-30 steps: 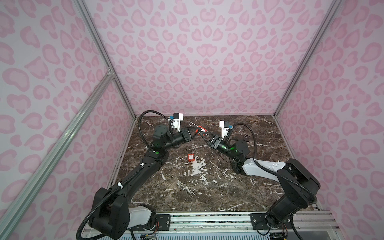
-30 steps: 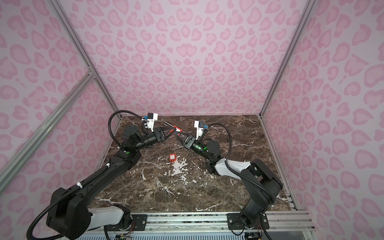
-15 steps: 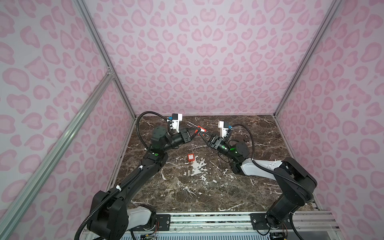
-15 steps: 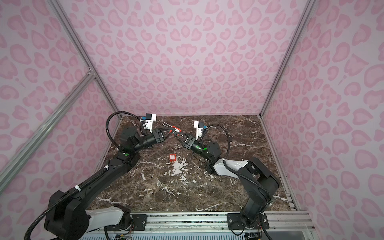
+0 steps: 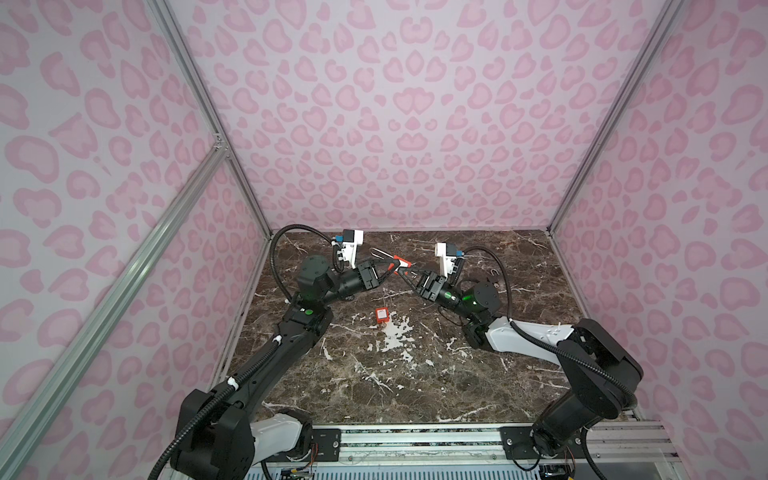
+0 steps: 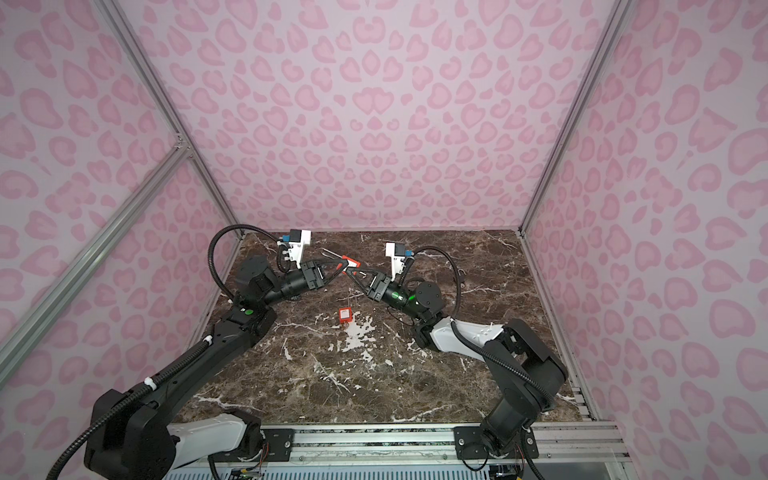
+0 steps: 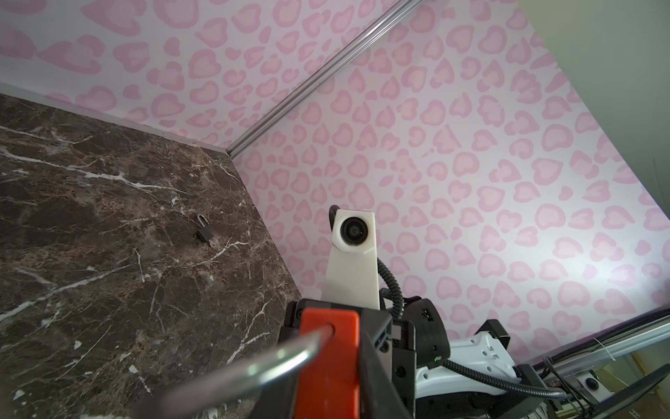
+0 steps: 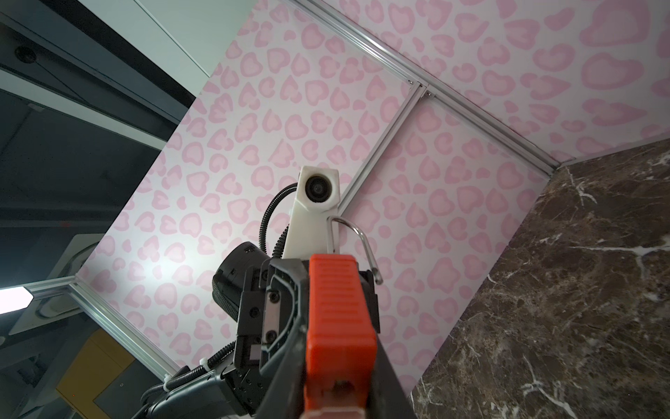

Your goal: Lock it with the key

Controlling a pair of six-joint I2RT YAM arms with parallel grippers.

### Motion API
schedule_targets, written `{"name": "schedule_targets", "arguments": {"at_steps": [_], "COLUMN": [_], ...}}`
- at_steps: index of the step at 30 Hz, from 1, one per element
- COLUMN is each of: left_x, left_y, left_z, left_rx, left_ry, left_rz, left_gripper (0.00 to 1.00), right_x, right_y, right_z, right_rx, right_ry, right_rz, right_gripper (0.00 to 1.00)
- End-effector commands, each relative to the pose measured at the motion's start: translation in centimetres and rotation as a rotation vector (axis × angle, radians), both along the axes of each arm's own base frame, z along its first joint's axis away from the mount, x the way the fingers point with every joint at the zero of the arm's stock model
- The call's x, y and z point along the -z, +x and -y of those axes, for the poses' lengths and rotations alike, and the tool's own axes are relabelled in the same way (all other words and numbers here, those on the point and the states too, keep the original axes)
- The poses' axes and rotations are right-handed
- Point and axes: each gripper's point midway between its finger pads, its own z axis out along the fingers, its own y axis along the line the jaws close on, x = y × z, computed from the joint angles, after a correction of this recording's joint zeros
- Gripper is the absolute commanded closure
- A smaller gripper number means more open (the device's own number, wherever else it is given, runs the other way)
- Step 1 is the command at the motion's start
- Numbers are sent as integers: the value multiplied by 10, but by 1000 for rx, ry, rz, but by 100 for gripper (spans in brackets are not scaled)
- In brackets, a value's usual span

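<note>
An orange padlock [image 5: 401,262] [image 6: 351,261] with an open silver shackle [image 8: 363,241] hangs above the back middle of the marble table [image 5: 415,386]. Both grippers meet at it. My left gripper [image 5: 394,267] [image 7: 329,328] is shut on the end where the shackle [image 7: 279,362] enters the body [image 7: 326,366]. My right gripper [image 5: 406,273] [image 8: 340,366] is shut on the opposite end of the body [image 8: 339,308], both jaws flat against its sides. That end has a dark keyhole-like notch. The key itself I cannot make out.
A second small orange block [image 5: 382,314] [image 6: 344,316] lies on the table in front of the grippers. A small dark padlock [image 7: 205,232] [image 5: 494,273] lies near the back right. Pink patterned walls close in three sides, and a metal rail [image 5: 415,440] runs along the front.
My right gripper's jaws have narrowed a little onto the orange padlock. The left gripper keeps its hold, and both arms stay almost where they were.
</note>
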Motion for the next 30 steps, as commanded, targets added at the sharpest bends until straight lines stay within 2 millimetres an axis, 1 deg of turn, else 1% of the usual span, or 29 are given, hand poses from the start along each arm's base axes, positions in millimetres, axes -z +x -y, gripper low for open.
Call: {"name": "schedule_targets", "arguments": {"at_steps": [1, 10, 13, 19, 26, 30], "left_x": [-1, 1, 3, 2, 0, -1], "left_y": [9, 5, 6, 7, 9, 9], "left_z": [-11, -13, -13, -13, -12, -12], "left_rx": [-76, -76, -76, -77, -77, -76], "left_ry": [-10, -7, -6, -9, -11, -12], "left_rz": [-14, -21, -25, -18, -12, -9], "left_gripper": [96, 96, 96, 96, 96, 96], "right_x": [-9, -5, -2, 0, -6, -6], "right_y": [10, 12, 12, 14, 13, 14], "right_z": [12, 11, 8, 8, 17, 14], "right_rx": [94, 94, 90, 97, 93, 82], "right_ry": [12, -5, -22, -31, 62, 60], "right_rz": [76, 63, 61, 58, 49, 48], "right_gripper": [92, 92, 90, 77, 58, 56]}}
